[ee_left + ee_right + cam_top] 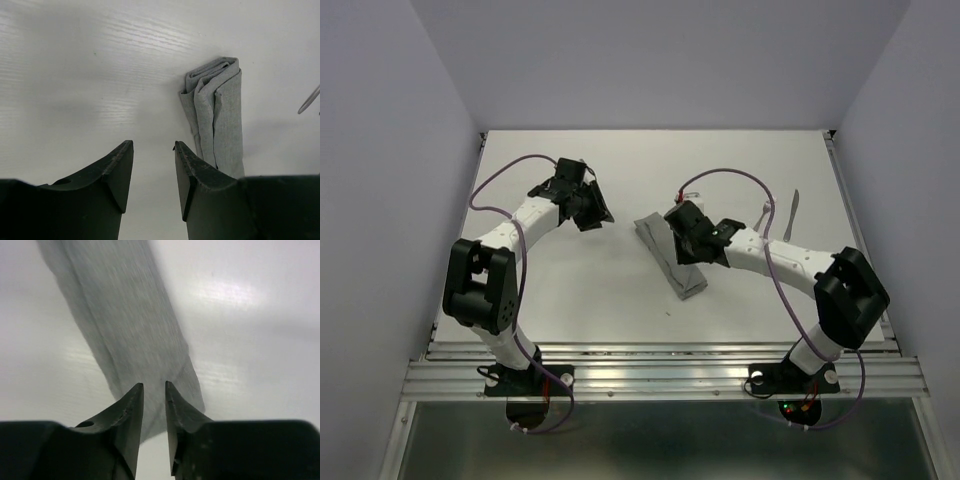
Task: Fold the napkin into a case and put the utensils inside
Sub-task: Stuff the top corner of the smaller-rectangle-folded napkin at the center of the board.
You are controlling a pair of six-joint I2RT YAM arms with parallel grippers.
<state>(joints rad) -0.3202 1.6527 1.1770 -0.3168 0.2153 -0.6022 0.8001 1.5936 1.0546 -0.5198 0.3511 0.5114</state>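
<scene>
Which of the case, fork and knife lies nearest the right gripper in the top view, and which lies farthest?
1. case, beneath the right gripper.
2. fork, off to its right.
3. knife, farther right still, just beyond the fork.

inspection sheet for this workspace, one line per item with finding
surface: white table, no spills seen
job's things: napkin folded into a narrow layered strip, mid-table; fork and knife lie beyond the right arm, outside the strip
clutter: nothing seen
grippers: left gripper open and empty over bare table; right gripper just over the strip, jaws slightly apart, nothing between them
cables: purple cables loop along each arm
surroundings: white walls on three sides; metal rail at the near edge
</scene>
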